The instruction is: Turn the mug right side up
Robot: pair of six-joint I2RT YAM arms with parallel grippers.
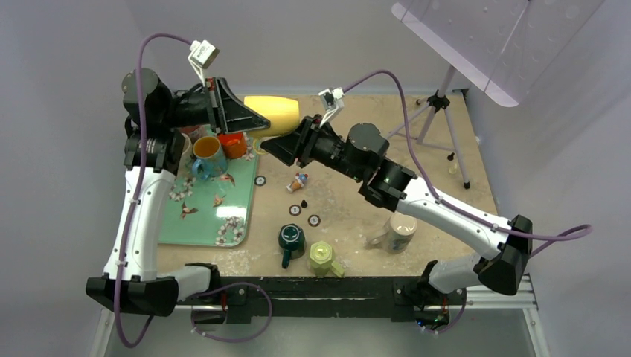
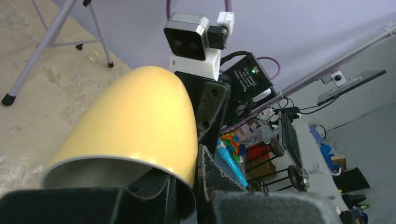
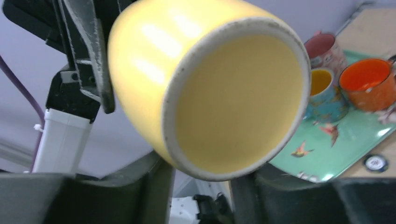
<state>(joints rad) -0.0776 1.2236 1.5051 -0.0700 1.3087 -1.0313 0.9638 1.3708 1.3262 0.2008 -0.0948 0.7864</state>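
Fingers of left gripper clamped on rim of yellow mug, one inside, one outside wall. Yellow mug up in air, lying sideways, mouth toward left gripper, base toward right gripper. Right fingers sit either side under base end; actually gripping or just close, can't tell tbh. Green tray on table below, orange mug and blue mug on it.

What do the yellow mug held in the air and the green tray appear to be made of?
Yellow mug: probably glazed ceramic; glossy wall with highlights, and a pale, matte, speckled ring around its base looks like unglazed clay. Green tray: smooth, thin, printed with birds; possibly melamine or lacquered metal, the views cannot settle which.
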